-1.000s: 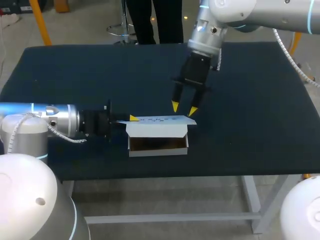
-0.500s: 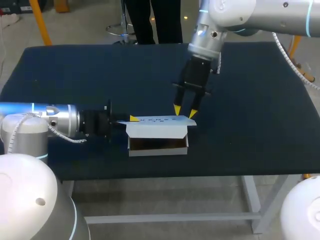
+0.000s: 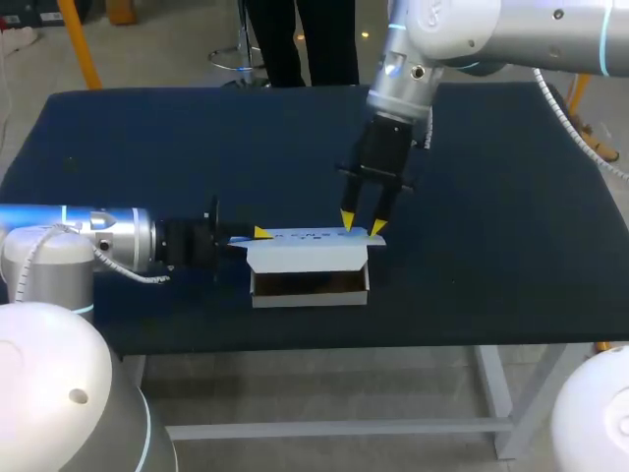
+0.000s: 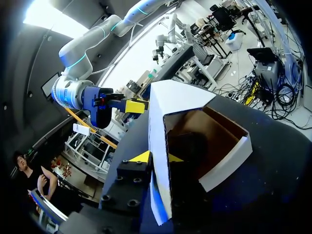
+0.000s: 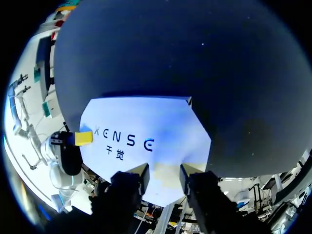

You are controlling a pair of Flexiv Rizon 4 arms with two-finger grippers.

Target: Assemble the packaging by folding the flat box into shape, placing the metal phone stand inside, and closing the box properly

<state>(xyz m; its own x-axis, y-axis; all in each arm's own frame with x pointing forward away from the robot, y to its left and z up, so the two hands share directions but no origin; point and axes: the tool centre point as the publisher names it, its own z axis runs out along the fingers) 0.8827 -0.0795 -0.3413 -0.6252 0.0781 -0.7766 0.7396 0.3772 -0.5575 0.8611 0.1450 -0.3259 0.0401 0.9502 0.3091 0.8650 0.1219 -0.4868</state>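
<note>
The white box stands near the table's front edge, its brown inside facing the front. Its lid sticks out level over the back wall. My left gripper comes in from the left, shut on the lid's left end. In the left wrist view the lid runs edge-on between the yellow tips of the left gripper. Inside the box lies a dark shape that I cannot make out. My right gripper points down at the lid's right end, open. In the right wrist view the right gripper hangs just over the printed lid.
The dark table top spreads wide to the right of the box and behind it. The front edge runs close below the box.
My right gripper has come down and slightly forward onto the lid's right end, its fingers a little closer together. The left arm and the box look unmoved.
</note>
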